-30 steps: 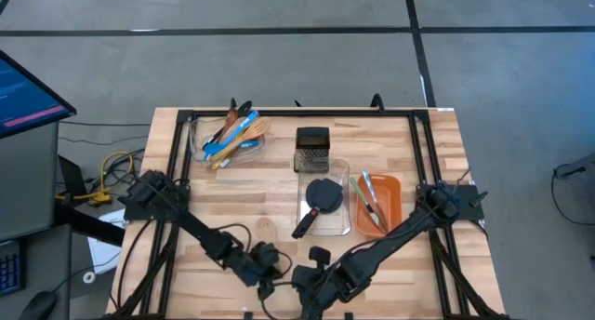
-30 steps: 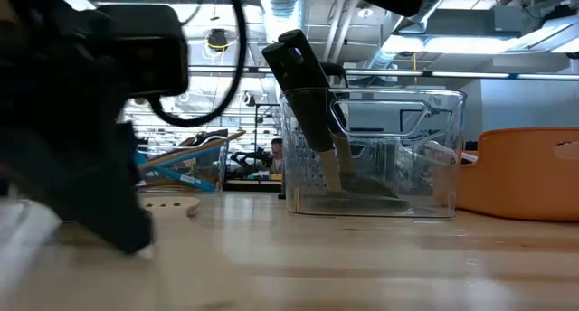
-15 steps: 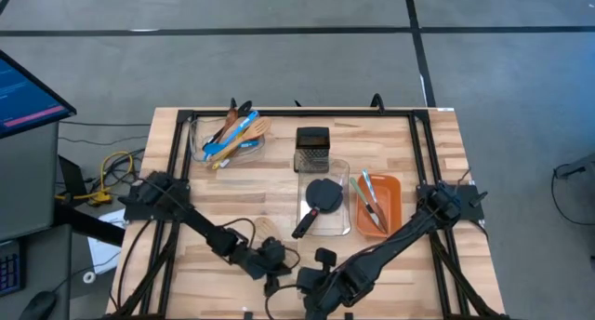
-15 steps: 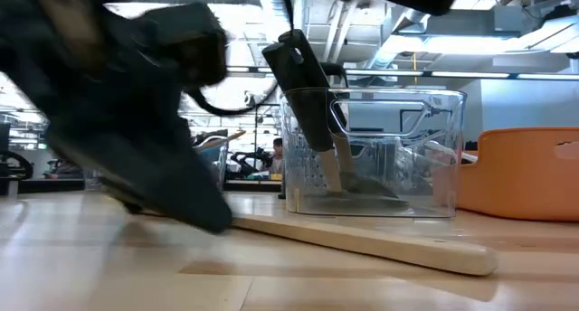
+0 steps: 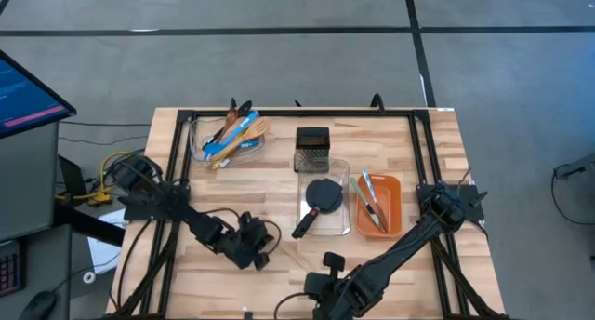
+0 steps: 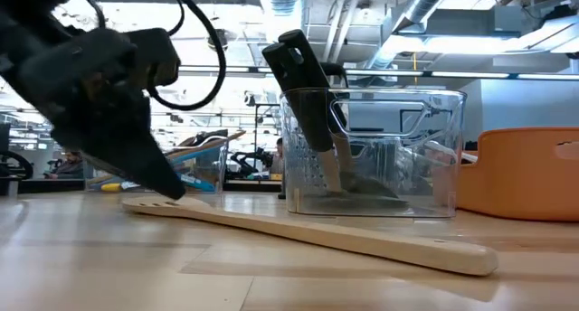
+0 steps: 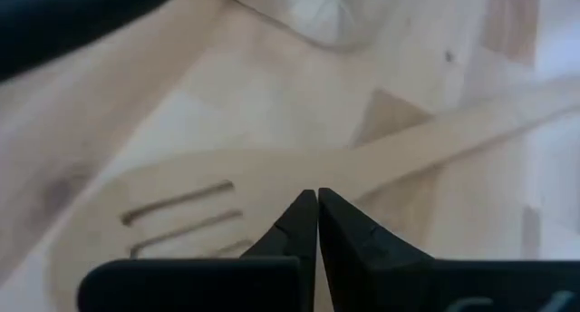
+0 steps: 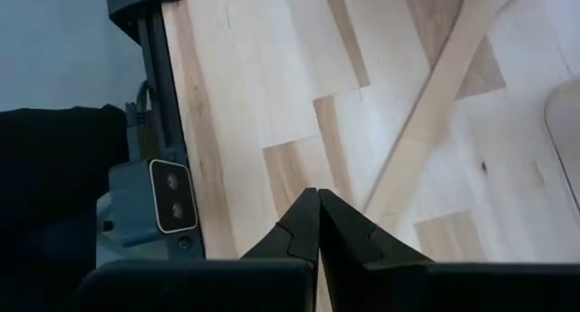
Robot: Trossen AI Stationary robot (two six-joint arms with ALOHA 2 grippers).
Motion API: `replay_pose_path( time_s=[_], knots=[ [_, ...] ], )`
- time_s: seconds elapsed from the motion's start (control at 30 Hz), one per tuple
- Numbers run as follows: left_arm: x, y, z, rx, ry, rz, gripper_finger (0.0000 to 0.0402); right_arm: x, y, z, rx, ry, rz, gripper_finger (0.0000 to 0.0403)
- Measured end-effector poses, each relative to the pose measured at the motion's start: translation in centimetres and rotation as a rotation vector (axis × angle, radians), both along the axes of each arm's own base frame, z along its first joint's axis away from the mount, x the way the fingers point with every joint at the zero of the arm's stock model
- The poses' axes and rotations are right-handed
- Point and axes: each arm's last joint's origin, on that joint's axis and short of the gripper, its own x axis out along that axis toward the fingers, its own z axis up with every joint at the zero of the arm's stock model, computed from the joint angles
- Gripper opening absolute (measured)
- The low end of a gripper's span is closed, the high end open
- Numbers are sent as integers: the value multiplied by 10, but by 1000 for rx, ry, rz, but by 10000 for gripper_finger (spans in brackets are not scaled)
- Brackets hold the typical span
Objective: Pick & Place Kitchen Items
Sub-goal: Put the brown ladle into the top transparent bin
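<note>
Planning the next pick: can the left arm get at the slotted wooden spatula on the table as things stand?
Probably yes. The left pincer, shut, hovers right over the slotted wooden spatula, which lies flat on bare table with nothing on it. The clear bin stands behind it. The pincer must open first.

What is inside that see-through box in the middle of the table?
In the clear box lies a black turner, its handle poking over the rim. Another black utensil lies beneath it.

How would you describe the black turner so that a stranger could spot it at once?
Find the clear bin at the table's centre, in front of the steel grater and left of the orange bin. The black turner lies inside, handle poking over the rim. It is the upper of the bin's two stacked black utensils.
</note>
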Motion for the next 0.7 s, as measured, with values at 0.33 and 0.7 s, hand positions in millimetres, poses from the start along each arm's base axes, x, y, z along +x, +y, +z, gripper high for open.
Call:
replay_pose_path(
  time_s=[0.33,0.7],
  knots=[
    [-5,22,0,9,-9,69,2,-2,2,0,-3,-2,4,0],
    [-30,38,9,5,-11,105,2,-1,2,1,3,-9,4,0]
  ],
)
